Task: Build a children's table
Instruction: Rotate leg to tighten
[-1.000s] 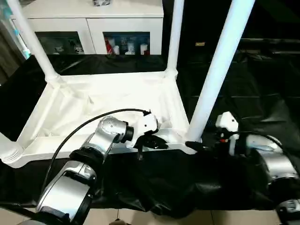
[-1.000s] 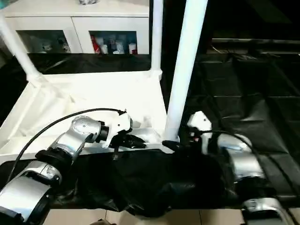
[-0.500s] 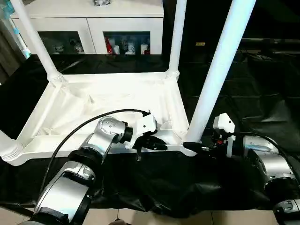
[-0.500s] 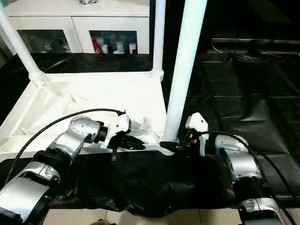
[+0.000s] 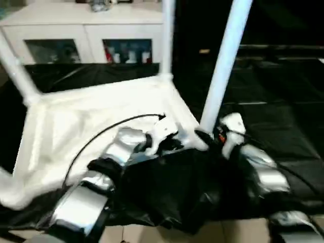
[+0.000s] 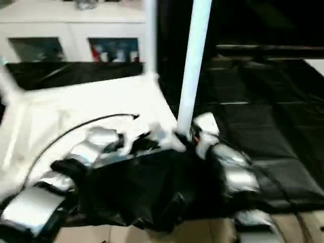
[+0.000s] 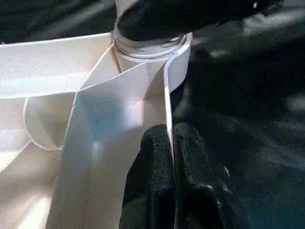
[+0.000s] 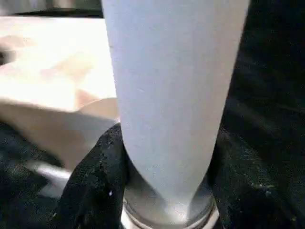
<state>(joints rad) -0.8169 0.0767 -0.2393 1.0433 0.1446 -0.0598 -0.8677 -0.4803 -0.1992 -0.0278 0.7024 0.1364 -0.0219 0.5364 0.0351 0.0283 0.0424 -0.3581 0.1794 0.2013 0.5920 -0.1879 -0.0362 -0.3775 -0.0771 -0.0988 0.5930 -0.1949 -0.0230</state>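
an upturned white children's tabletop [image 5: 96,121] lies underside up on a black cloth [image 5: 283,101], and every place below is given from it. going left to right: at its far left corner a white leg [image 5: 17,71] stands in its socket; along its near edge the left gripper [image 7: 172,157] has both black fingers pressed together on the thin raised rim, pinching it; at its far right corner a second leg [image 5: 167,35] stands upright; at its near right corner the nearest leg [image 5: 223,66] rises from its round socket, and the right gripper [image 8: 167,181] sits at that leg's base with one finger on each side of the tube, closed around it. behind the tabletop stands a white cabinet [image 5: 86,30] with glass doors.

the step in hand looks like seating this near right leg while the left gripper steadies the tabletop. the next move likely calls for a firm, straight push or twist down the leg's axis, keeping the rim held so the top does not slide on the cloth.

the head views give the whole layout and both silver forearms. the left wrist view shows the rim caught between the fingers, with the socket collar just beyond. the right wrist view shows the fingers hugging the leg just above the socket.
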